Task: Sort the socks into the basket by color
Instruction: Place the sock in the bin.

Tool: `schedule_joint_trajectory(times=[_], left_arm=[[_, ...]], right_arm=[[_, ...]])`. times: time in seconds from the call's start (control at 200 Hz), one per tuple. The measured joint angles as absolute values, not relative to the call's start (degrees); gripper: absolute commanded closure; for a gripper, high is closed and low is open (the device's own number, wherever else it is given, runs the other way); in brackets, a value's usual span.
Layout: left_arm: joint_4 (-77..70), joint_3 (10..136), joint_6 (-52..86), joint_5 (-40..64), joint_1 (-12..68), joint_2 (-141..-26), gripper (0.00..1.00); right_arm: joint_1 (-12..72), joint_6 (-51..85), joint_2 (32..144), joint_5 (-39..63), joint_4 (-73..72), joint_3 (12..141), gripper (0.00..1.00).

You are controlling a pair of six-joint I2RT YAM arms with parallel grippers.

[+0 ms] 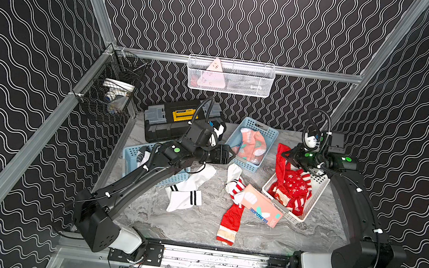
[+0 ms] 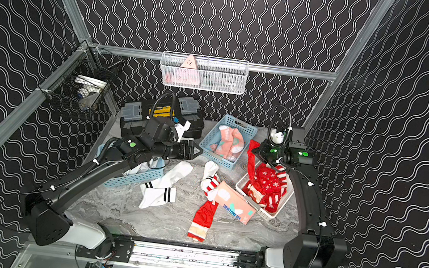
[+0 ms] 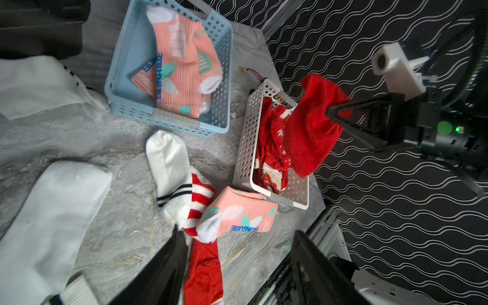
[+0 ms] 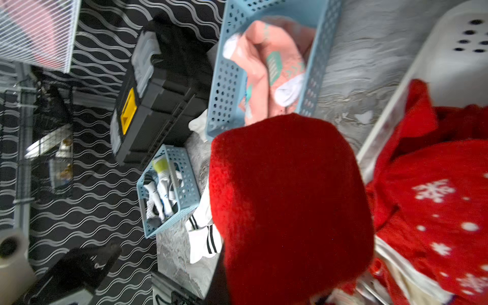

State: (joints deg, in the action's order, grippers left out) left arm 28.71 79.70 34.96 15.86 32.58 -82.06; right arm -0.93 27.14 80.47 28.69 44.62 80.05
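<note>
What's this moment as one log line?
left gripper: open, empty | right gripper: shut on red sock, over white basket | pink sock: on table

A black toolbox [image 1: 158,130] with a yellow latch sits just beyond the left pincer [image 1: 232,155], to its left. Higher up, past the pincer, a white mesh basket [image 1: 244,88] hangs on the back rail, holding a pink triangular piece [image 1: 213,74]. A black wire basket [image 1: 91,109] hangs well off to the pincer's left.
</note>
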Motion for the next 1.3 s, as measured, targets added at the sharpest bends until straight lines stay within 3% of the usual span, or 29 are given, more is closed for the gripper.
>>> schedule_joint_trajectory(times=[0.46, 1.106, 1.196, 1.296], left_arm=[[33.4, 74.5, 30.3, 14.6, 32.5, -83.2, 0.33], [27.9, 70.3, 28.4, 16.8, 33.1, -88.9, 0.31], [26.8, 70.3, 28.1, 16.9, 34.2, -90.8, 0.31], [25.9, 70.4, 27.3, 16.9, 35.1, -92.6, 0.31]], right_arm=[[-12.1, 31.2, 87.6, 18.4, 42.6, 72.7, 1.0], [-13.9, 33.9, 95.8, 9.8, 36.1, 65.3, 1.0], [-13.9, 33.9, 94.5, 9.5, 36.1, 65.2, 0.74], [-13.9, 33.8, 92.6, 8.9, 36.5, 65.3, 0.56]])
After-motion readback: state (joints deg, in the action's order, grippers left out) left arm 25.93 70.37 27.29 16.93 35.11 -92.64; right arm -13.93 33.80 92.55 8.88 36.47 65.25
